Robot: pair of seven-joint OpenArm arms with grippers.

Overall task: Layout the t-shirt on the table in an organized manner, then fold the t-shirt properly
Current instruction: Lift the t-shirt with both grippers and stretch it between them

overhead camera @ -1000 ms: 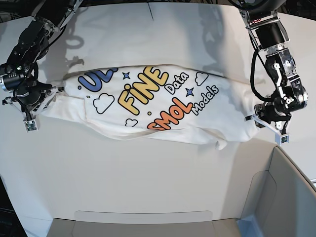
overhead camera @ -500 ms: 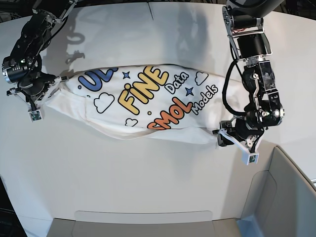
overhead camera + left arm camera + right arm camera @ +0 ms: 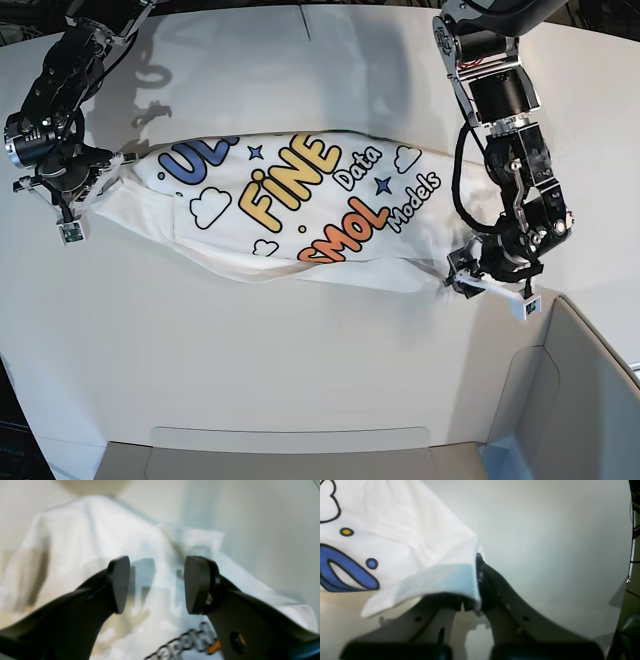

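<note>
The t-shirt [image 3: 300, 210] lies stretched in a long, bunched band across the middle of the base view, on the white table [image 3: 250, 360], with its print facing up: blue letters at the left end, yellow "FINE" in the centre, orange "SMOL" below it, stars and clouds scattered around. At the left edge of the frame the right gripper [image 3: 92, 185] is pinching the shirt's left end; in the right wrist view a fold of white cloth is clamped at the tips of the right gripper [image 3: 476, 580], jaws pressed together on it, bare table filling the upper right. Over at the lower right of the base view, the left gripper [image 3: 470, 283] hangs at the shirt's right end, by the lower corner. In the left wrist view the left gripper [image 3: 156, 583] has its jaws spread wide, the two black pads [image 3: 120, 582] well apart with nothing between them, blurred white cloth just beyond and below the tips. A grey-white bin wall [image 3: 580, 390] fills the lower right corner
</note>
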